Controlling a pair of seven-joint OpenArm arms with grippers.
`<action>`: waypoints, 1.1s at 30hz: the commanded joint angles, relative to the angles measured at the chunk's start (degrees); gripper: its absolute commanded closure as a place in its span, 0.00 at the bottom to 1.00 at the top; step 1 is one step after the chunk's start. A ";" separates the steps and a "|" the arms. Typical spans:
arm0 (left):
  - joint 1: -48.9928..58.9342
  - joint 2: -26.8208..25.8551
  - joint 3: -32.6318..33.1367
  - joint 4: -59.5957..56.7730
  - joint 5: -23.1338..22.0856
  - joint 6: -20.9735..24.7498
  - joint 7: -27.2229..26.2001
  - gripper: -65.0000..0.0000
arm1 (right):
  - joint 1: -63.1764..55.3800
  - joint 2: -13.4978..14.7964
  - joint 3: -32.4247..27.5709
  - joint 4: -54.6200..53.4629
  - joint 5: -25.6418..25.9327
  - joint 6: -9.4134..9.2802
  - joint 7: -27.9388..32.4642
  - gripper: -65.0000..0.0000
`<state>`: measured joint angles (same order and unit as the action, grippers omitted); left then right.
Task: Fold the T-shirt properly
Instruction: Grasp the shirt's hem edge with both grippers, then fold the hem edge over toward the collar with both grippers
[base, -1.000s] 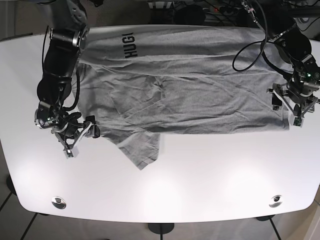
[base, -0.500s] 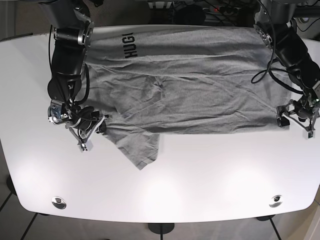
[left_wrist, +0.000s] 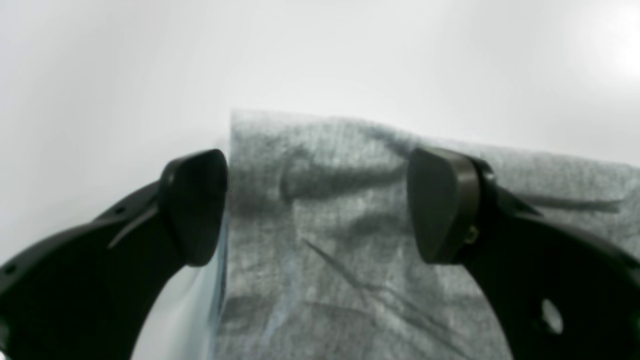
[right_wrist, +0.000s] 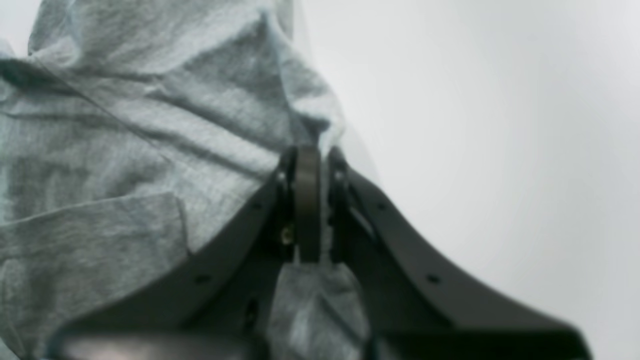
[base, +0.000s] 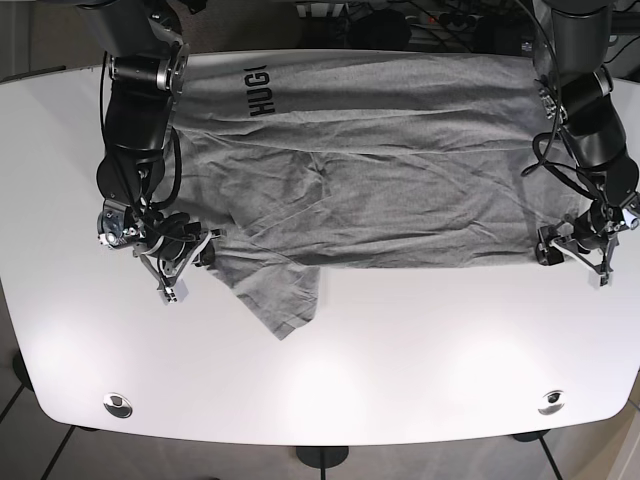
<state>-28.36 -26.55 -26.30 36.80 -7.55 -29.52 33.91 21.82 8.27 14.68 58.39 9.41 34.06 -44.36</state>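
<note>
i've got the shirt (base: 380, 170) spread flat on the table (base: 400, 370), near edge toward me. right gripper (right_wrist: 307, 200) is pinched closed on its sleeve-side edge. left gripper (left_wrist: 320, 200) sits wide, straddling the hem corner, nothing gripped. i judge this the grasp step: left needs to close before both lift for the 1st fold.
</note>
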 joint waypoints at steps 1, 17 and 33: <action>-0.78 -0.40 -0.11 0.35 -0.32 0.20 0.68 0.41 | 1.43 0.56 0.22 1.26 0.39 -0.17 -0.08 0.97; 9.06 0.13 -6.62 29.89 -19.22 -3.23 12.46 1.00 | -4.02 -0.67 0.22 28.86 0.30 -0.44 -7.38 0.98; 30.07 5.75 -20.60 54.32 -21.50 -3.49 25.03 1.00 | -28.29 -1.72 7.17 57.17 3.65 0.27 -20.21 0.98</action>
<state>2.42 -19.42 -46.46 89.86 -28.58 -33.04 60.20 -7.16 5.91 22.13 114.37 13.91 34.54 -65.21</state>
